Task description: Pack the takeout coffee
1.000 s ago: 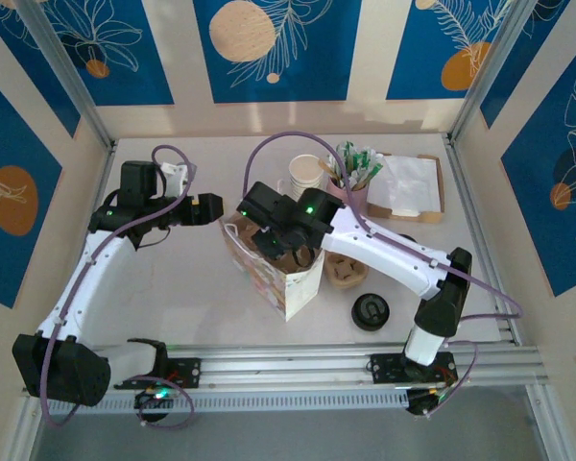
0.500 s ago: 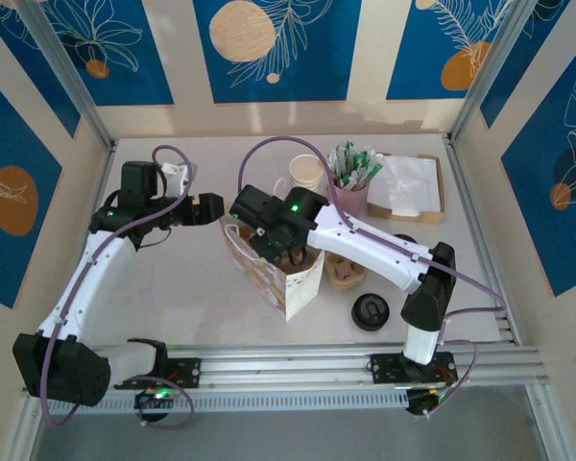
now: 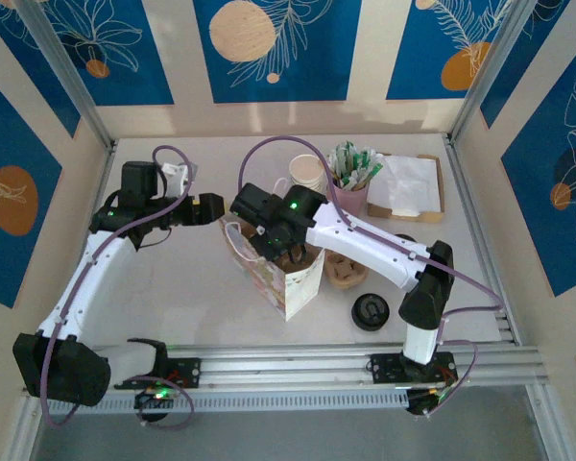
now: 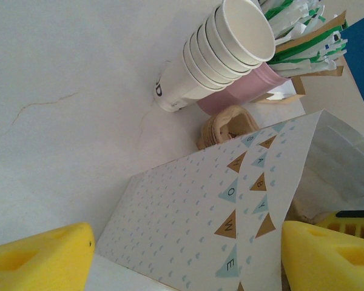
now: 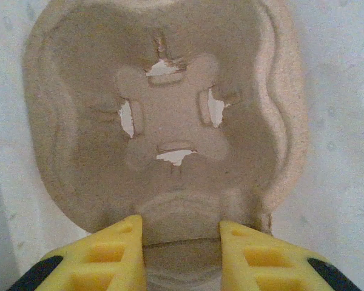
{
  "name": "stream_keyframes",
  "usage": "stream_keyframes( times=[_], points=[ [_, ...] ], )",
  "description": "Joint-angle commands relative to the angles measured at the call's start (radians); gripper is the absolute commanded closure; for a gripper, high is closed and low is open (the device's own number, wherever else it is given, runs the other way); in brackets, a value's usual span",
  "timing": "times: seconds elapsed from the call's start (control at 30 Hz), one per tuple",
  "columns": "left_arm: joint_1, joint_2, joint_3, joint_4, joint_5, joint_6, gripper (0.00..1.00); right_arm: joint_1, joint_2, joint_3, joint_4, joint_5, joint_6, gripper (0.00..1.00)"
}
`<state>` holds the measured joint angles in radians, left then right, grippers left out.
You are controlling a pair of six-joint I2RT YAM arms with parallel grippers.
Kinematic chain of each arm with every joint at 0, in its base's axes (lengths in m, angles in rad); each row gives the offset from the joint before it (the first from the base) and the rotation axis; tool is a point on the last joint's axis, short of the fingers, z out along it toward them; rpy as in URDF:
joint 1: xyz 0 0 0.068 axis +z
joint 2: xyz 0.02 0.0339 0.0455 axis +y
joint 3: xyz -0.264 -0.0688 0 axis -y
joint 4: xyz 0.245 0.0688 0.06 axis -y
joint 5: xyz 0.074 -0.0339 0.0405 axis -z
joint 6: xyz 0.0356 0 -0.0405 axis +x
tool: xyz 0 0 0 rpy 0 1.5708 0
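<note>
A white patterned paper bag (image 3: 290, 286) stands open at the table's middle; the left wrist view shows its side face (image 4: 194, 212). My right gripper (image 3: 282, 250) reaches down into the bag's mouth. In the right wrist view its yellow fingers (image 5: 112, 254) press on the near rim of a brown pulp cup carrier (image 5: 170, 103), with white bag walls around it. My left gripper (image 3: 209, 206) hovers open just left of the bag's top edge. Its gap (image 4: 185, 257) faces the bag's side without touching.
A second brown carrier (image 3: 346, 271) lies right of the bag, and a black lid (image 3: 371, 311) sits nearer the front. Behind stand a stack of paper cups (image 3: 305, 174), a pink cup of sticks (image 3: 351, 184) and a napkin tray (image 3: 409, 188).
My right arm has shifted left over the bag, its elbow drawn in, carrying the carrier into the bag's mouth. The left arm has stayed put.
</note>
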<state>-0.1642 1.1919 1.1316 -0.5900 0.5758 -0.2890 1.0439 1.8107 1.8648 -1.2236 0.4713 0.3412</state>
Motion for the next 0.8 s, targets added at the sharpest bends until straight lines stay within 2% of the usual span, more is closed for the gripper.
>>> stream_keyframes(
  times=[0.0, 0.53, 0.77],
  points=[
    [-0.012, -0.019, -0.012, 0.012, 0.027, -0.01, 0.21, -0.01, 0.033, 0.011, -0.031, -0.026, -0.014, 0.7],
    [-0.013, -0.019, -0.013, 0.012, 0.027, -0.011, 0.21, -0.045, 0.07, -0.027, 0.003, -0.086, -0.028, 0.71],
    [-0.014, -0.016, -0.014, 0.009, 0.02, -0.007, 0.21, -0.047, 0.028, -0.024, 0.018, -0.079, -0.026, 0.71]
  ],
)
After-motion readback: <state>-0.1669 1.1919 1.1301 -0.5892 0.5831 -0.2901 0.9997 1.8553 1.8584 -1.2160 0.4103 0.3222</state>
